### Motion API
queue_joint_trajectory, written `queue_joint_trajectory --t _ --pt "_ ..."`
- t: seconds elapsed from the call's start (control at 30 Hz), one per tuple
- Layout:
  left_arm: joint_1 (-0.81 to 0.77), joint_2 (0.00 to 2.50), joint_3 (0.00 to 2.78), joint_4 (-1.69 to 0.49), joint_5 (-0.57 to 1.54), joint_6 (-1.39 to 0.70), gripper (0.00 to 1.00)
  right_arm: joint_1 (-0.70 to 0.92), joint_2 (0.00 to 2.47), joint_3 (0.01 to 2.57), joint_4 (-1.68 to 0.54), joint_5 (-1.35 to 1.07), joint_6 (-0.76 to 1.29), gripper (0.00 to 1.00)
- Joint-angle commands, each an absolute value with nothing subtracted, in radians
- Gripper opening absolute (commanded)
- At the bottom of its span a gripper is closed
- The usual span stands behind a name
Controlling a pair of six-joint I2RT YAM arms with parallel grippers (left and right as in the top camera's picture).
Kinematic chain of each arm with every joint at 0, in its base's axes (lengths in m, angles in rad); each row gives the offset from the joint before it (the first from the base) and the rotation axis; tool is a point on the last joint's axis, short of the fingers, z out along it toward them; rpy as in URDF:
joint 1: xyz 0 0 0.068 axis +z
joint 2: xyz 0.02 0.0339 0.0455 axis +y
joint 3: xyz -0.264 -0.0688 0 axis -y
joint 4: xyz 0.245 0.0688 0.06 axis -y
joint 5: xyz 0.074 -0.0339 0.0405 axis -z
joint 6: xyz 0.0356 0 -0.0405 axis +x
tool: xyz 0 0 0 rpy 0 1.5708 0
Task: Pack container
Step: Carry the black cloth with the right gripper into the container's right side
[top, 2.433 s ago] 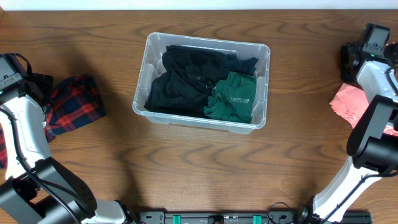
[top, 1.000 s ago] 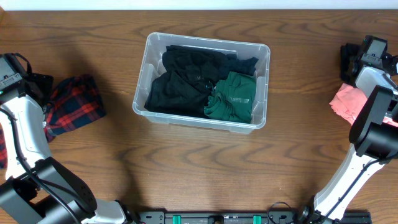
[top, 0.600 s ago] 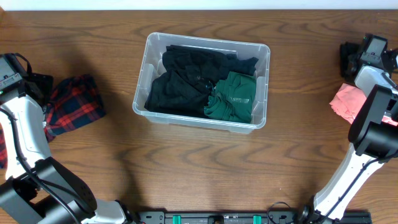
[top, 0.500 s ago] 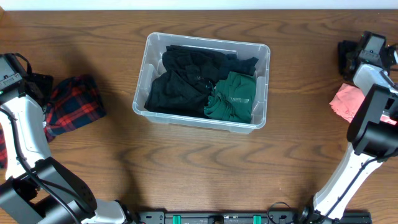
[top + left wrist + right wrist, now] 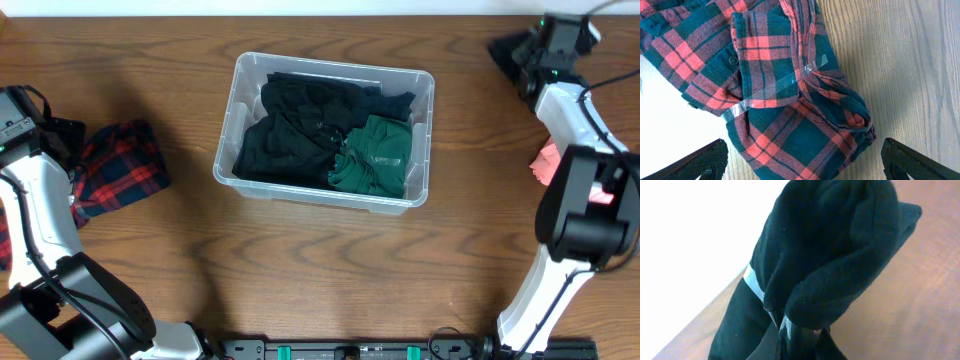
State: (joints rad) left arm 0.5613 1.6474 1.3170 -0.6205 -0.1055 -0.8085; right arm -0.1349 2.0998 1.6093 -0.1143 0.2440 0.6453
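Overhead view shows the container [image 5: 226, 150] mid-table, with dark clothes [image 5: 290, 125] and a green garment [image 5: 375, 155] inside. The right gripper [image 5: 797, 330], well apart from it, is clamped on a black cloth [image 5: 830, 255] that hides most of its fingers. The left gripper [image 5: 805, 162] stands wide apart above a plaid shirt [image 5: 780, 90], with only its tips in view.

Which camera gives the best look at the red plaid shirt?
Left wrist: the plaid shirt fills the frame, folds and a button clear. Overhead shows it small, partly behind the left arm. Right wrist shows only a black garment.
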Motion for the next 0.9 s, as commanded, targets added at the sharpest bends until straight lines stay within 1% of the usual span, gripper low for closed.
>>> queue_joint_trajectory --t 0.0,0.07,0.27,0.5,0.87 --pt "0.566 1.656 1.317 -0.620 -0.121 -0.810 0.98 -0.071 1.939 1.656 -0.109 0.107 0.581 0.01" --pt "0.566 1.656 1.317 -0.620 -0.121 -0.810 0.98 -0.032 1.880 1.656 -0.121 0.025 0.557 0.01" --pt "0.566 1.656 1.317 -0.620 -0.121 -0.810 0.98 0.072 1.748 1.656 -0.184 -0.077 0.541 0.01" --pt "0.566 1.656 1.317 -0.620 -0.121 -0.810 0.98 0.172 1.721 1.655 -0.258 -0.262 0.545 0.01" --pt "0.566 1.656 1.317 -0.620 -0.121 -0.810 0.98 0.331 1.724 1.653 -0.432 -0.288 0.506 0.01"
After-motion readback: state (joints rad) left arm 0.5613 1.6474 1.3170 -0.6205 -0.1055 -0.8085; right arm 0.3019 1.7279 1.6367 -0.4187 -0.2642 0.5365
